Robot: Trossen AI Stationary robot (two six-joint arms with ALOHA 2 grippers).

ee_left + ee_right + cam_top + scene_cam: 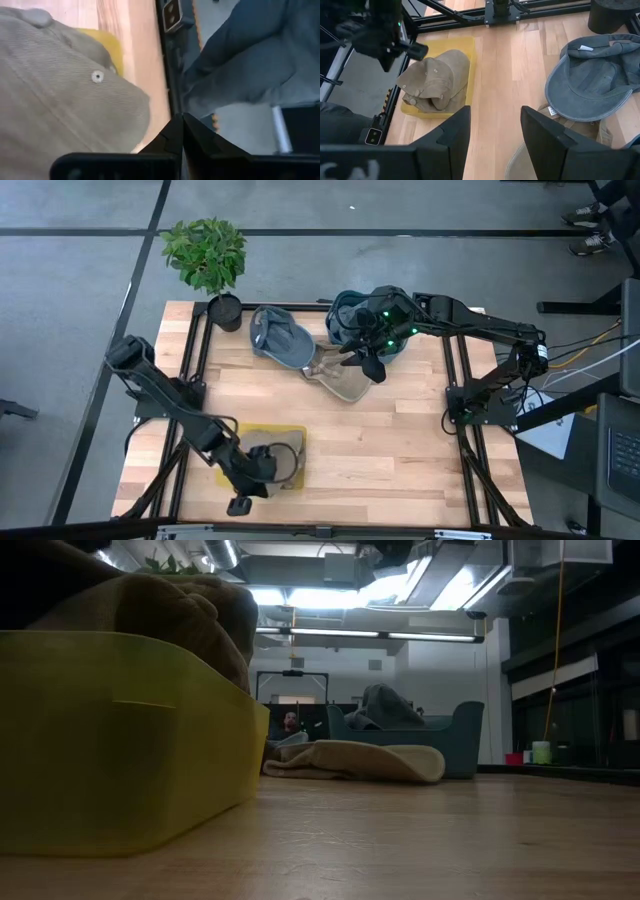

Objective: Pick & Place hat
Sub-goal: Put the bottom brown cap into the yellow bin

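A: Logging from the near edge outward. The left gripper sits at the table's near edge, just beside the yellow bin. In the left wrist view its two fingers meet at a point with nothing between them, so: closed, empty.

B: And the hat?

A: One tan cap lies in the yellow bin, crown up, bulging above the rim. The low view agrees: tan fabric heaped over the bin wall.

B: Farther out?

A: Mid-table, a second tan cap lies flat, touching a blue-grey cap turned inside up. The right gripper hovers over that tan cap. In the right wrist view its fingers stand well apart with nothing held: open, empty. Behind it, a teal tub holds more fabric. A potted plant stands at the far left corner.

B: Judgement on the step?

A: First cap looks placed; the right arm seems set to take the next one.

B: Risks?

A: Three. The tan cap overlaps the blue-grey one, so a low pinch could drag both. A grip on the thin brim alone could slip in transit. And the left arm sits beside the bin, so a delivery there risks arm contact, or pressing onto the cap already heaped inside.
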